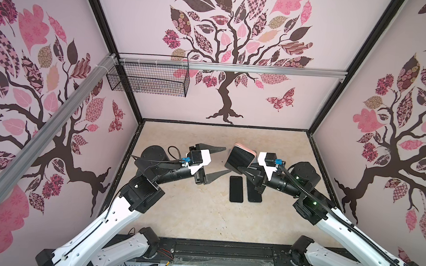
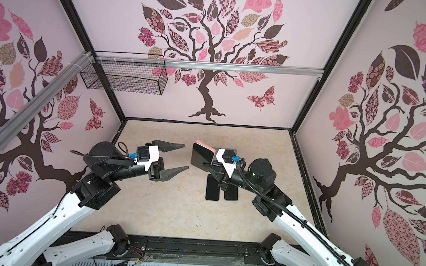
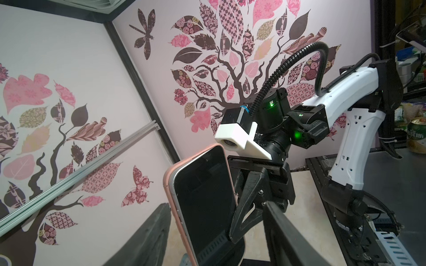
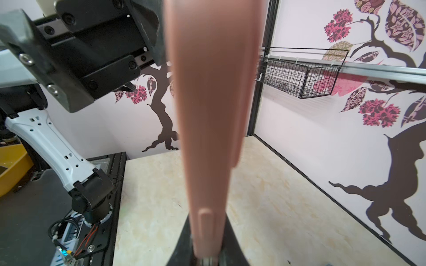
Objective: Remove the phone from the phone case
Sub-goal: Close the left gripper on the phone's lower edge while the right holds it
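Pink phone case (image 4: 207,115) fills the R wrist view edge-on, right up at the lens. Phone (image 3: 202,191) sits inside it, dark screen facing the L arm, the pair held up on end, clear of the worktop (image 1: 187,209). R claw (image 1: 242,170) is pinched narrow on the cased phone's lower end. L claw (image 2: 186,156) is wide and empty, tips just beside the phone's free edge, not touching in both top views. Below the R claw, 2 dark handsets (image 1: 236,189) lie flat side by side. Wire basket (image 1: 148,79) hangs on the back-wall rail, L corner.
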